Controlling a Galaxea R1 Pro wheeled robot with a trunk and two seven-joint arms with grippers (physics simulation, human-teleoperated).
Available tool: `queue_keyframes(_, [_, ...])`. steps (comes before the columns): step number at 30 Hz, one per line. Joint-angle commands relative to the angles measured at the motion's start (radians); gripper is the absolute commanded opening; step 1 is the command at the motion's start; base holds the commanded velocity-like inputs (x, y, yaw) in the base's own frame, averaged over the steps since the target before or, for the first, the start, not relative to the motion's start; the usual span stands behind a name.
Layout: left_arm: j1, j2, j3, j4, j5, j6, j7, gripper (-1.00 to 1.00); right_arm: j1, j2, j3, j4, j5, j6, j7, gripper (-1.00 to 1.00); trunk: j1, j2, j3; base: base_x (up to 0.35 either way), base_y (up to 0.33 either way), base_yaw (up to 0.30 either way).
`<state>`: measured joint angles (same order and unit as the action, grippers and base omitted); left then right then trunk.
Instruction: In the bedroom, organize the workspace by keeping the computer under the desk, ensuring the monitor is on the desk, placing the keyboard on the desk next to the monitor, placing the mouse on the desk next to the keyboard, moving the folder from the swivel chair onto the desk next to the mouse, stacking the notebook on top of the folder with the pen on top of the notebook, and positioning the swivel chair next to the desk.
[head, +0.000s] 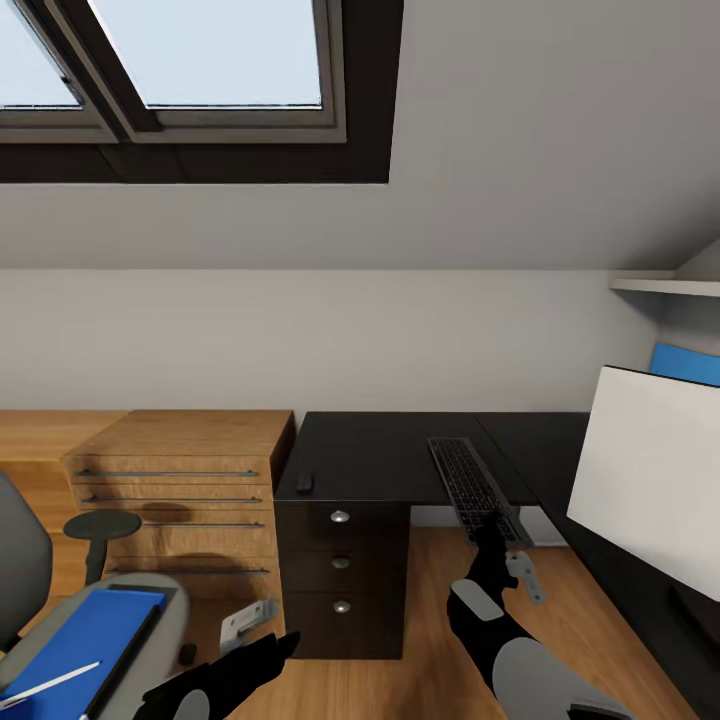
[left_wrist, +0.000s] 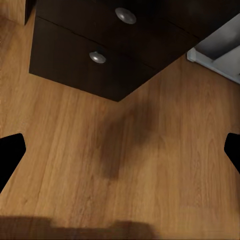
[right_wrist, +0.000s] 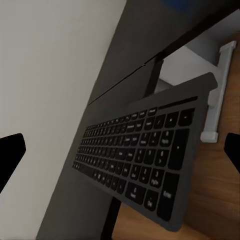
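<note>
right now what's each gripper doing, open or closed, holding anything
Left gripper: open, holding nothing, over the wood floor.
Right gripper: open at the near end of the keyboard, no grip visible.

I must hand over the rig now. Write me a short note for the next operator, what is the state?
Left gripper: open, holding nothing, low over the floor by the drawer unit.
Right gripper: jaws open, just below the keyboard.
Done: monitor stands on the desk; keyboard lies on the desk, its near end overhanging the edge.
Left: folder and pen are on the swivel chair.
</note>
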<state>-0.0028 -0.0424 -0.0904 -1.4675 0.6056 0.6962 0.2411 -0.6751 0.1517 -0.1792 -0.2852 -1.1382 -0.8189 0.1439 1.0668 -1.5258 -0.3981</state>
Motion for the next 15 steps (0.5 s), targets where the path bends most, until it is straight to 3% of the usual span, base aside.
queue_keyframes(1, [0.000,0.000,0.000,0.007,0.009,0.000,0.009,1.00,-0.001,0.001,-0.001,0.004,-0.010,-0.003,0.012,1.00,0.000,-0.001,-0.001,0.000,0.000,0.000])
queue_keyframes(4, [0.000,0.000,0.000,0.034,0.006,-0.028,0.007,1.00,0.001,0.001,0.001,0.025,-0.010,-0.005,0.029,1.00,0.000,-0.001,-0.001,0.000,0.000,0.000])
queue_keyframes(5, [0.000,-0.001,0.000,0.046,0.004,-0.068,0.006,1.00,0.008,0.001,0.002,0.052,-0.009,-0.008,0.059,1.00,0.000,-0.001,-0.001,0.000,0.000,0.000])
queue_keyframes(9, [0.000,0.000,0.000,0.052,0.004,-0.092,0.005,1.00,0.014,0.000,0.001,0.070,-0.010,-0.009,0.096,1.00,0.000,-0.001,-0.001,-0.025,0.000,0.000])
queue_keyframes(15, [0.000,0.000,-0.001,0.055,0.003,-0.102,0.006,1.00,0.016,-0.001,0.001,0.101,-0.010,-0.009,0.115,1.00,0.000,-0.001,-0.001,-0.228,0.000,0.000])
